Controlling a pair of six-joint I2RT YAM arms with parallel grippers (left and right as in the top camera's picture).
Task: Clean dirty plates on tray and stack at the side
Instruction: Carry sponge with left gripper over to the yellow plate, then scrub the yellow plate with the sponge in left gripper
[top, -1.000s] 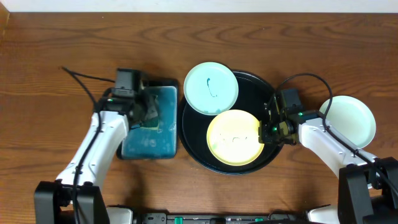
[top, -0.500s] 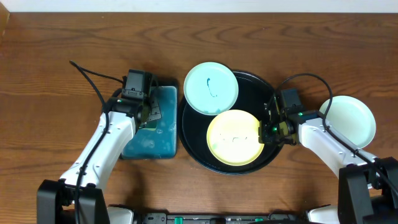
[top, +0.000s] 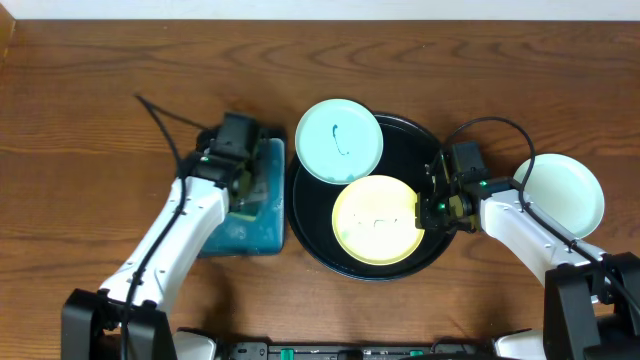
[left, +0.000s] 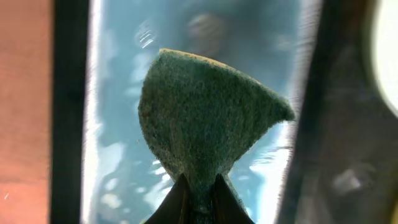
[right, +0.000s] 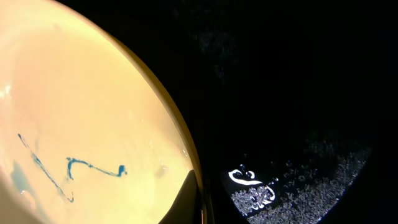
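Left fingers (left: 176, 200) pinch a wet sponge (left: 208, 118) above the water basin (top: 240, 235). Best let it drip, then scrub the blue squiggles off the yellow plate (top: 372, 220) lying in the tray (top: 405, 150), while right fingers (right: 189, 208), clamped on its rim, hold it steady.

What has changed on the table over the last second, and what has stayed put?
The left gripper, shut on the sponge, moved across the basin toward the tray. Nothing was taken or released. The right gripper stayed clamped on the yellow plate; both mint plates kept their places.
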